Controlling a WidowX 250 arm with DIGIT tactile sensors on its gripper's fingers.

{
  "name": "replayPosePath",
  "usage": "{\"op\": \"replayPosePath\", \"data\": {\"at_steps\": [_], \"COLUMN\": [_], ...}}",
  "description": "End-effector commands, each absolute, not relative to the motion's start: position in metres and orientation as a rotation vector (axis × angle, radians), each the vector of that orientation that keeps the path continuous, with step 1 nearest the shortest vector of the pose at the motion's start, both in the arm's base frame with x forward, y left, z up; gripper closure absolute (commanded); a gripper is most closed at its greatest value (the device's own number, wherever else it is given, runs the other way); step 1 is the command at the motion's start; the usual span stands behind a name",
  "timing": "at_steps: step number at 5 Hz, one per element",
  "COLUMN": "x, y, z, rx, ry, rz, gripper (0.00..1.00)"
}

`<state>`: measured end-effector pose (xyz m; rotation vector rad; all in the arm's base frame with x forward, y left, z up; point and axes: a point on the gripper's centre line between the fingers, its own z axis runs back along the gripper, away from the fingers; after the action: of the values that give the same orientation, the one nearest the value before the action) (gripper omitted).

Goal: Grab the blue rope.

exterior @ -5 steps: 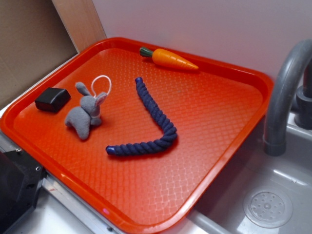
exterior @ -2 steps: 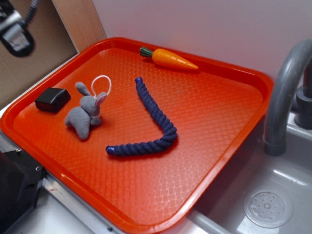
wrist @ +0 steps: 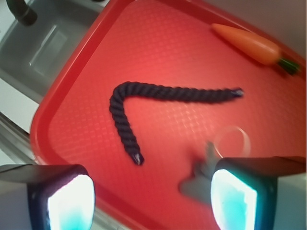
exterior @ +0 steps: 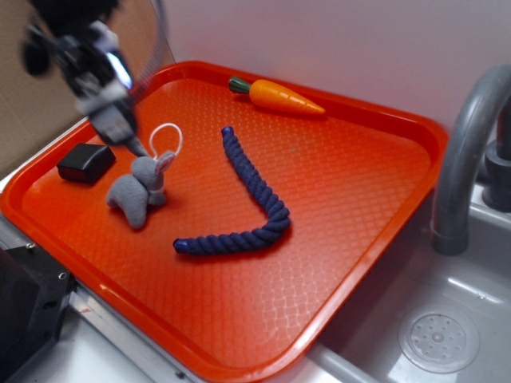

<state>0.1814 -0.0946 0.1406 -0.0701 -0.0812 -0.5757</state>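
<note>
The blue rope (exterior: pixel 257 185) lies bent in a V on the middle of the orange tray (exterior: pixel 351 183). My gripper (exterior: pixel 121 128) is blurred at the upper left, above the tray's left part, just over the grey plush bunny (exterior: pixel 137 191) and left of the rope. From the wrist camera the rope (wrist: pixel 168 92) lies ahead on the tray (wrist: pixel 163 139), apart from the gripper (wrist: pixel 151 199). Its two fingers stand wide apart with nothing between them. The bunny (wrist: pixel 199 179) is partly hidden behind the right finger.
A toy carrot (exterior: pixel 279 96) lies at the tray's far edge. A small black block (exterior: pixel 85 162) sits at the tray's left edge. A grey faucet (exterior: pixel 467 152) and sink basin (exterior: pixel 439 335) stand to the right. A wall runs behind the tray.
The gripper has come into view from the upper left and moved down and right, to above the bunny. Rope, bunny, carrot and block have not moved.
</note>
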Motion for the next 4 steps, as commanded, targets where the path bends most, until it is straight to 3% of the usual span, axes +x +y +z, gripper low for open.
{"op": "replayPosePath", "data": {"at_steps": [1, 3, 4], "x": [0.183, 0.182, 0.183], "y": [-0.128, -0.132, -0.133], "z": [0.087, 0.045, 0.034], "rx": [-0.011, 0.024, 0.009], "ry": [-0.048, 0.006, 0.023], "rz": [-0.662, -0.684, -0.701], "gripper": [0.00, 0.00, 0.00]}}
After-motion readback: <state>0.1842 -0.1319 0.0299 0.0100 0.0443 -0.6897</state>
